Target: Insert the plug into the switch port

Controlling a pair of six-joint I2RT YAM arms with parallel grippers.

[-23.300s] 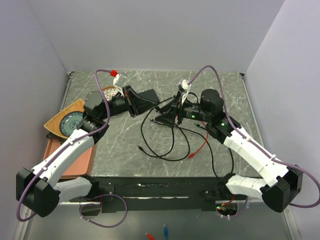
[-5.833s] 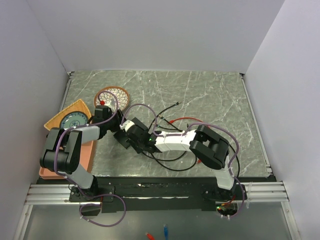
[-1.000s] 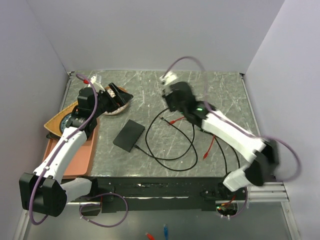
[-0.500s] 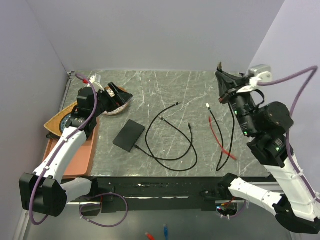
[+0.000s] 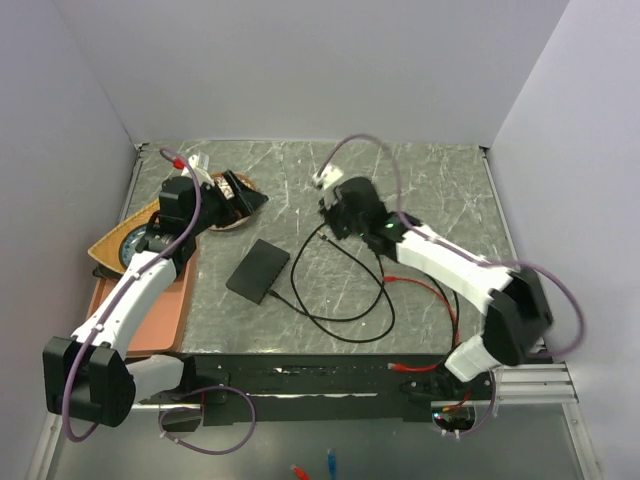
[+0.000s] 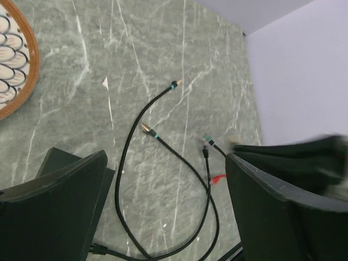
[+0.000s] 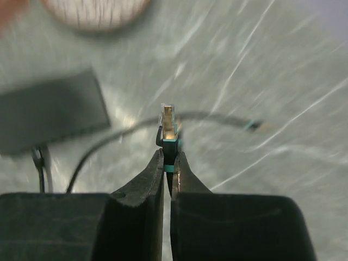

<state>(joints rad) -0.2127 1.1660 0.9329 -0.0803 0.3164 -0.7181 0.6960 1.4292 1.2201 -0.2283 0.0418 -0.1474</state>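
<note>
The switch (image 5: pixel 258 270) lies flat on the marble table, left of centre, and a black cable (image 5: pixel 330 318) runs off its near corner. My right gripper (image 7: pixel 168 157) is shut on the plug (image 7: pixel 168 120), a clear-tipped connector with a teal band that sticks out past the fingertips. In the top view this gripper (image 5: pixel 328 216) hovers to the switch's back right. The right wrist view has the switch (image 7: pixel 49 117) blurred, ahead and to the left of the plug. My left gripper (image 6: pixel 166 157) stands open and empty over the round dish (image 6: pixel 8 60).
Loose black cables with free plug ends (image 6: pixel 176 83) loop across the middle of the table. A red cable (image 5: pixel 440 295) lies under the right arm. An orange tray (image 5: pixel 150 315) and a patterned plate (image 5: pixel 130 245) sit at the left edge. Walls enclose the table.
My right arm has swung from high at the right side back to the table's middle, still pinching the plug. The red cable has shifted. The left arm has barely moved.
</note>
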